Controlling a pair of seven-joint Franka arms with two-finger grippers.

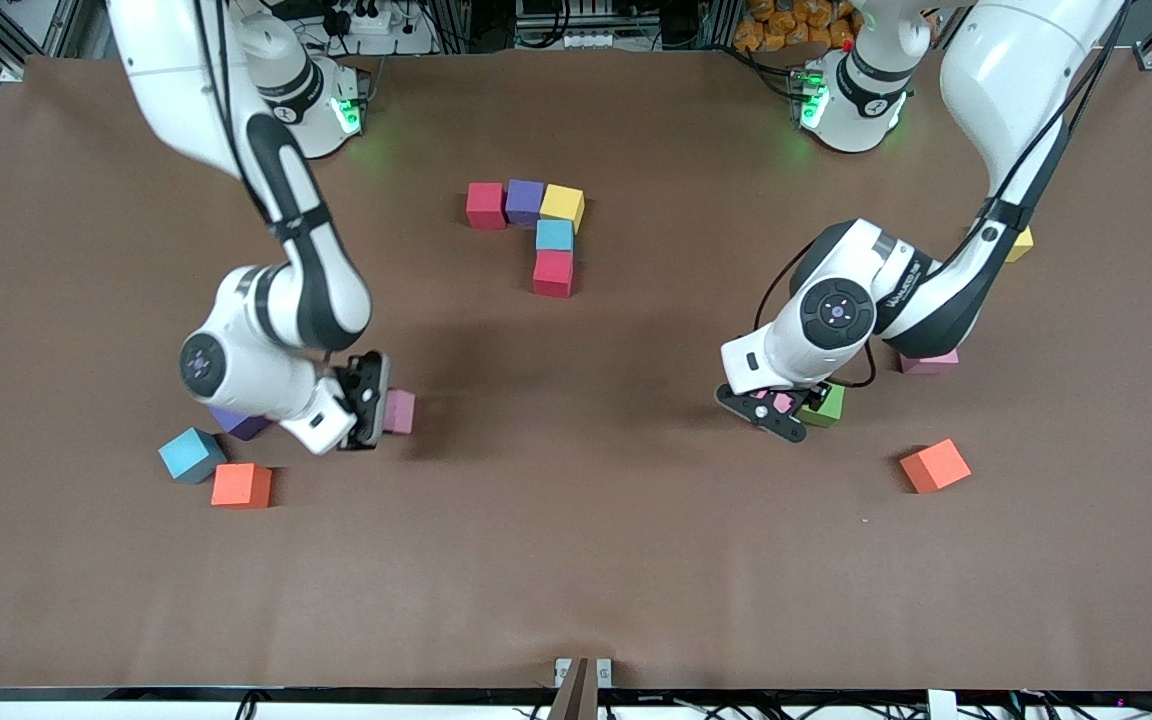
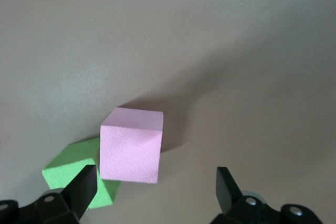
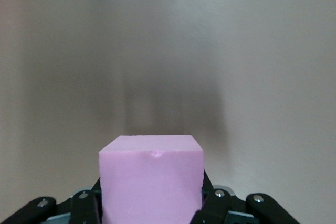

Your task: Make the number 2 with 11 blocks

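Pink block [image 3: 151, 182] sits clamped in the right pincer [image 1: 368, 405], ready to extend the figure; the left pincer [image 1: 781, 412] hangs spread over another pink block [image 2: 130, 145].

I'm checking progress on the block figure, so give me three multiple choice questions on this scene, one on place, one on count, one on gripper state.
1. Which block lies beside the pink block under the left gripper?
A green B yellow C purple

2. How many blocks form the joined group mid-table?
A three B five C seven

3. The right gripper is:
A open and empty B shut on a pink block C out of view

Answers:
1 A: green block touches pink block between the open left gripper fingers.
2 B: red, purple, yellow, light blue, red.
3 B: right gripper clamps a pink block.
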